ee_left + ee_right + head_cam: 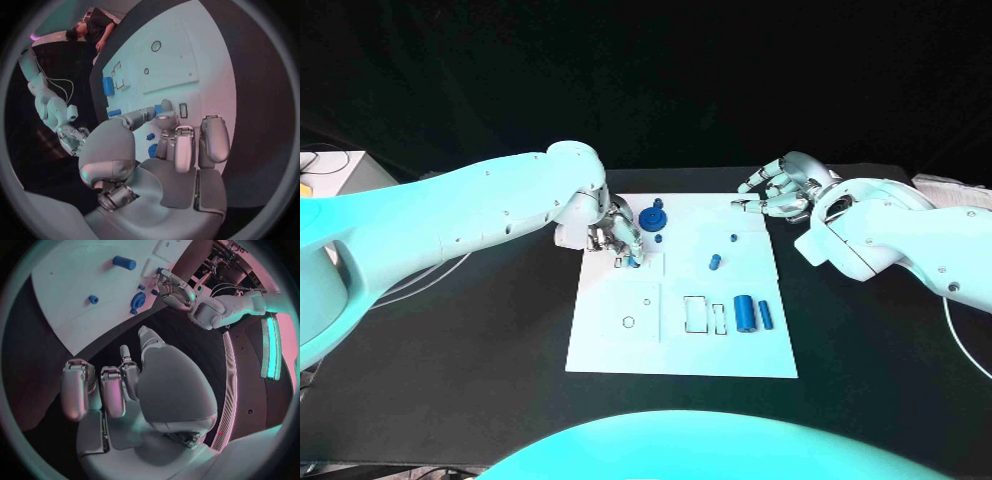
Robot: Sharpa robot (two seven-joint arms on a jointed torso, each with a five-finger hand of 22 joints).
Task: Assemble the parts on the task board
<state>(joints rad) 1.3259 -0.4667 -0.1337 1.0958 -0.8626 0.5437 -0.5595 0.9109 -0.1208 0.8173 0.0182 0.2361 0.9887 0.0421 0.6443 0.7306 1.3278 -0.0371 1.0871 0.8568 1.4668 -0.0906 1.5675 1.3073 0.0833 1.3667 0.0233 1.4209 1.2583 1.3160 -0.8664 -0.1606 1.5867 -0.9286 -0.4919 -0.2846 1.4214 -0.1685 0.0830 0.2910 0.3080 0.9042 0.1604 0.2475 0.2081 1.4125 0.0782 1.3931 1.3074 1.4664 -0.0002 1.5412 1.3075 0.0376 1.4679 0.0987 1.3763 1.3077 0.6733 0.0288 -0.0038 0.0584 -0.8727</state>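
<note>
The white task board (682,345) lies flat at the centre of the black tabletop (459,380), carrying small blue parts: a round knob-shaped piece (656,219) near its far edge, a short peg (715,262) mid-board, and a large cylinder (744,313) lying just beside a thinner one (764,315) toward the near right. The left robot hand (615,238) is over the board's far left area, fingers pointing down and pinching a small blue part (629,262) at the tips. The right robot hand (780,190) sits at the board's far right corner, fingers loosely curled and apart, holding nothing, with the knob-shaped piece and small blue parts between the two hands.
</note>
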